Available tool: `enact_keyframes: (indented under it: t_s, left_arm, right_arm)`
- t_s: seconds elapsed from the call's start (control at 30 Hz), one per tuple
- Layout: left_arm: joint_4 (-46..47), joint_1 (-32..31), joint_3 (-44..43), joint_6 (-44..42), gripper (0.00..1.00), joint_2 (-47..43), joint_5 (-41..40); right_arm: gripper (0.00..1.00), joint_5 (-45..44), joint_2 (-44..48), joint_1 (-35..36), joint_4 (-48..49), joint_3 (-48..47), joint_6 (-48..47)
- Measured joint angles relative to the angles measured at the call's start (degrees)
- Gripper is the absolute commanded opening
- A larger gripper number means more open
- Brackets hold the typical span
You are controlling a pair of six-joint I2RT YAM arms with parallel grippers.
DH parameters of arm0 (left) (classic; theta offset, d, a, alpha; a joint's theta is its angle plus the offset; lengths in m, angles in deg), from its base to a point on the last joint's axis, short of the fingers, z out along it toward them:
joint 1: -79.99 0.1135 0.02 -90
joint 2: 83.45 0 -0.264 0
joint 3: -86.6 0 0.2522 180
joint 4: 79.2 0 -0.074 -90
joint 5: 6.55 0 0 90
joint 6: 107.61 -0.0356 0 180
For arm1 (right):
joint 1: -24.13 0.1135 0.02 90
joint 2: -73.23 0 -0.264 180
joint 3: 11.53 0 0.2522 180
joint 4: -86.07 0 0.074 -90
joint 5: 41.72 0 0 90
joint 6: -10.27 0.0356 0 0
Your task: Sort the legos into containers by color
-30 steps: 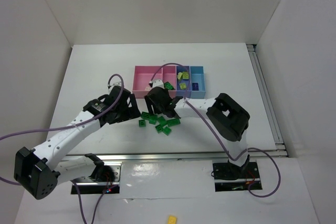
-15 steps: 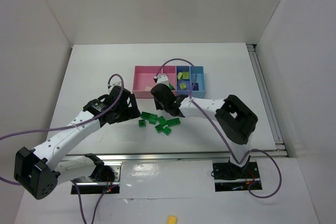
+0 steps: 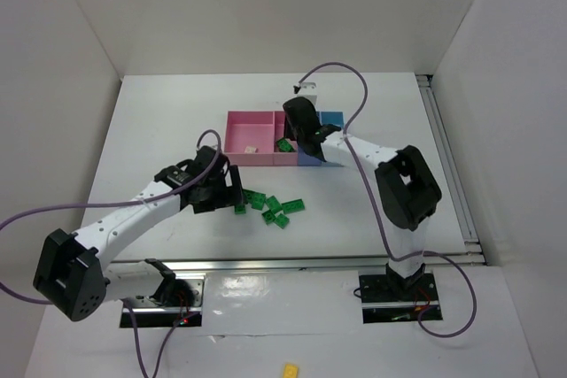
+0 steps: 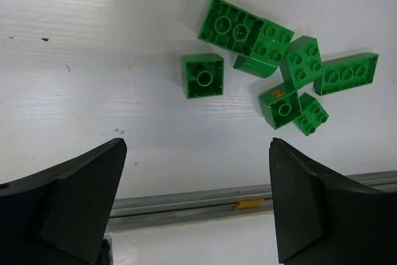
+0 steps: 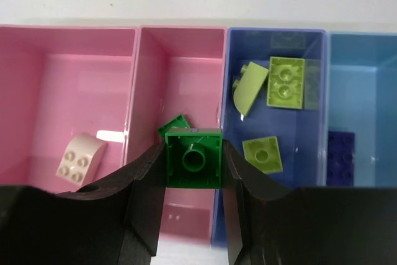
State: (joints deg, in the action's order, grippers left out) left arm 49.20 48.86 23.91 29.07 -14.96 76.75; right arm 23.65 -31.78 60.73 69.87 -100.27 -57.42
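Nearest the bases, the left hand [image 4: 197, 150] hangs over the bench [image 4: 93, 41] with its fingers wide apart and nothing between them. It has crept a little closer to the loose green bricks [image 4: 273, 72] clustered just ahead of it, where one square green brick [image 4: 203, 76] sits slightly apart from the rest. Farther out, the real change is the right hand [image 5: 193, 153]: a second ago it was down at that cluster, and it has since lifted and swung out over the row of trays [image 3: 239, 130], clamped on a carried green brick [image 5: 193, 161]. It now hangs above the second pink tray [image 5: 180, 66], where another green piece [image 5: 175, 124] already lies, so the colour matches and letting go looks like the step in hand. Alongside, the first pink tray [image 5: 80, 72] holds a cream brick [image 5: 79, 158], the blue tray [image 5: 294, 125] holds yellow-green bricks [image 5: 285, 82], and the light blue tray [image 5: 363, 85] holds a purple brick [image 5: 340, 156]. With several green bricks left on the bench, the sorting is well short of done.
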Motion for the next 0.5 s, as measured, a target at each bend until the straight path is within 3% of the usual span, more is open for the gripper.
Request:
enact_keyframes:
  t_s: [0.17,0.37,0.5]
  left_arm:
    - [1.22,0.0,0.66,-0.04,0.97,2.73,1.97]
    - [2.21,0.0,1.77,-0.13,0.94,4.68,3.02]
    - [2.43,0.0,1.81,-0.11,0.94,4.68,2.99]
  right_arm:
    - [0.42,2.38,-6.95,-0.76,-0.81,-5.79,-1.01]
    - [0.48,3.76,-7.93,-0.94,-1.57,-8.07,-1.42]
    - [0.61,4.33,-7.93,-1.03,-1.88,-8.07,-1.66]
